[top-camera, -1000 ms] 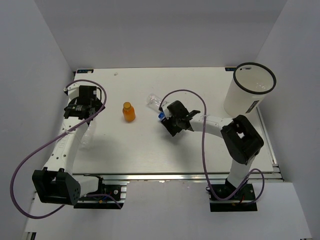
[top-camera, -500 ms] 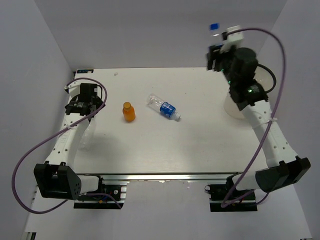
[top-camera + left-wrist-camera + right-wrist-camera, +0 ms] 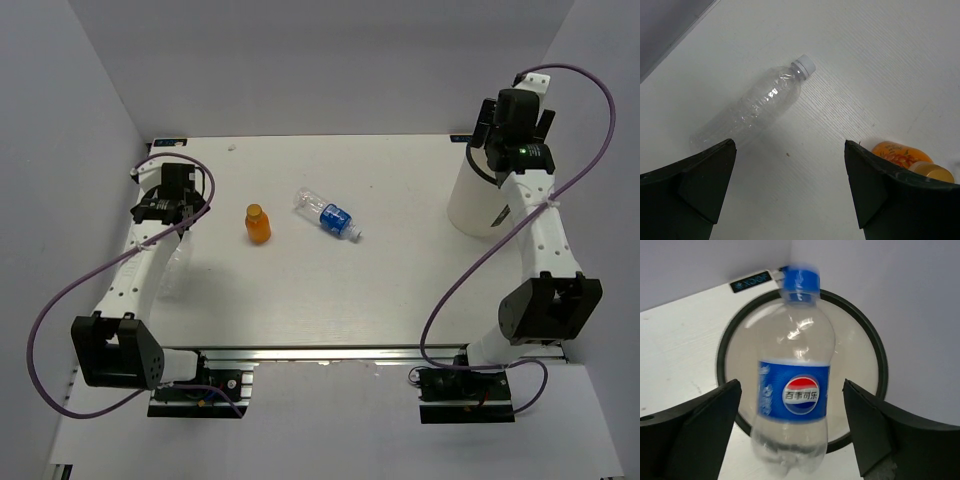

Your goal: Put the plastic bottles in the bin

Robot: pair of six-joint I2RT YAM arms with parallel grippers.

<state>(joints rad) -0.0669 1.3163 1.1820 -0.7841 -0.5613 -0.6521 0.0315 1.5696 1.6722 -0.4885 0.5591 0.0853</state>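
Bottle [image 3: 793, 390] over bin [image 3: 860, 340] (R wrist cam only)

Lab test cell, plain white walls [image 3: 320, 60]

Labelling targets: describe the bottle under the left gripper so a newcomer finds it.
Go to the table's left edge, beside the left arm. The clear bottle lying there has a white cap and no label, unlike the orange bottle and the blue-labelled bottle mid-table.

So on my rig the left arm [image 3: 135, 285] and right arm [image 3: 540, 225] are white tubes with chunky black joint blocks [image 3: 112, 352], a purple cable [image 3: 35, 340] looping off each. The left gripper [image 3: 790, 144] and right gripper [image 3: 792, 382] have matte black wedge-shaped fingers [image 3: 690, 182].
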